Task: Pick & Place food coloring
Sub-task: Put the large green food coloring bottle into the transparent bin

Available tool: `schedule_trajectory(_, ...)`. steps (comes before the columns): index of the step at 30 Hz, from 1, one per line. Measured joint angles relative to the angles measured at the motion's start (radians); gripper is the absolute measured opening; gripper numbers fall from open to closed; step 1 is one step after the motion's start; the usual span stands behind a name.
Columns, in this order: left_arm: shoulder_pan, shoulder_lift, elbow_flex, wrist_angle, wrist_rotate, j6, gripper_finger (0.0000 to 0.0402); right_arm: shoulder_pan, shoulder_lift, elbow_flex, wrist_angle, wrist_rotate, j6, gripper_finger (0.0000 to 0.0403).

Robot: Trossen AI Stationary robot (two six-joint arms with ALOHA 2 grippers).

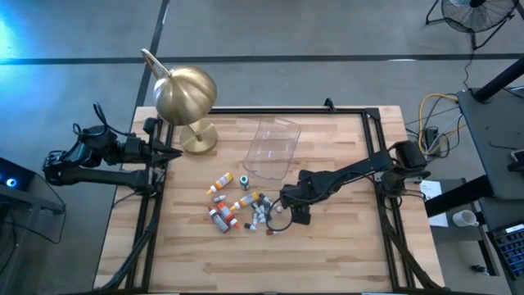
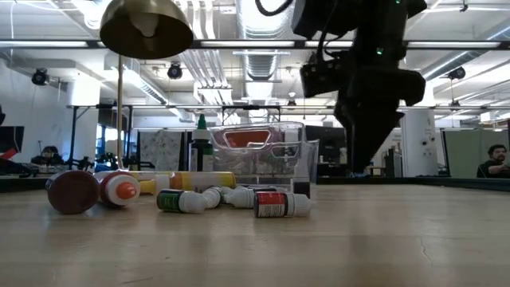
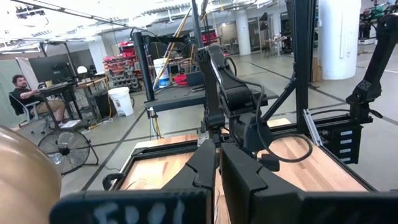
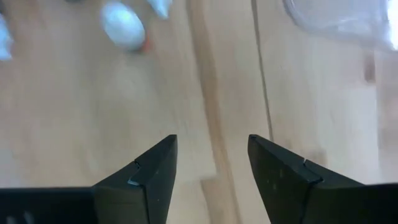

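Here the right gripper [image 1: 288, 211] hangs over the wooden table [image 1: 344, 254], just off the 3 o'clock edge of the scattered food coloring [image 1: 237, 209]. Its two dark fingers [image 4: 152, 171] stand apart with bare wood showing between them, and nothing is held. In the right wrist view a whitish bottle [image 4: 122, 25] lies ahead of the fingers, apart from them, with a spot of red at its edge; it is too smeared to say which way its cap points.

The food coloring lies in a loose heap near the middle of the table, the small bottles mostly on their sides. From the low view a green-labelled bottle [image 2: 177, 201] and a red-labelled one [image 2: 279, 205] lie at the front of the group, an orange-capped one [image 2: 119, 190] sits farther toward 9 o'clock, and one green-capped bottle [image 2: 201, 143] stands upright behind them.

The clear plastic tub [image 1: 272, 147] sits at about 1 o'clock from the heap, close to it but not touching any bottle that can be seen from above. The brass dome lamp [image 1: 187, 97] stands at about 11 o'clock, near the table's far corner.

The left gripper [image 1: 173, 153] waits at the 9 o'clock edge of the table beside the lamp's base, its fingers [image 3: 208, 168] pressed together on nothing.
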Motion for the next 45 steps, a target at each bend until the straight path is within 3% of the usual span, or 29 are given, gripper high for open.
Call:
schedule_trajectory(4, 0.000, 0.000, 0.000, 0.000, 0.000, 0.005, 0.0000, -0.014, 0.000, -0.013, -0.006, -0.024, 0.098, 0.0186)
schedule_trajectory(9, 0.000, 0.001, 0.001, 0.063, 0.000, 0.192, 0.0000, -0.019, -0.008, -0.015, -0.026, -0.045, 0.156, 0.0177)
schedule_trajectory(17, 0.000, 0.006, 0.001, 0.091, 0.000, 0.127, 0.0000, -0.021, -0.062, -0.017, -0.055, -0.019, 0.268, 0.0163)
schedule_trajectory(23, -0.001, 0.021, 0.001, 0.152, 0.040, -0.416, 0.0000, -0.053, -0.126, -0.044, -0.093, -0.030, 0.298, 0.0159)
schedule_trajectory(26, -0.001, 0.022, 0.001, 0.163, 0.039, -0.584, 0.0000, -0.078, -0.166, -0.078, -0.093, -0.030, 0.314, 0.0159)
schedule_trajectory(38, -0.001, 0.140, -0.020, 0.076, 0.043, -0.773, 0.0000, -0.156, -0.305, -0.211, -0.089, -0.013, 0.330, 0.0153)
schedule_trajectory(41, -0.001, 0.184, -0.040, 0.110, 0.081, -0.872, 0.0000, -0.159, -0.318, -0.214, -0.090, 0.019, 0.330, 0.0148)
schedule_trajectory(45, -0.015, 0.230, -0.054, 0.040, 0.125, -0.868, 0.0000, -0.158, -0.325, -0.214, -0.094, 0.070, 0.328, 0.0144)
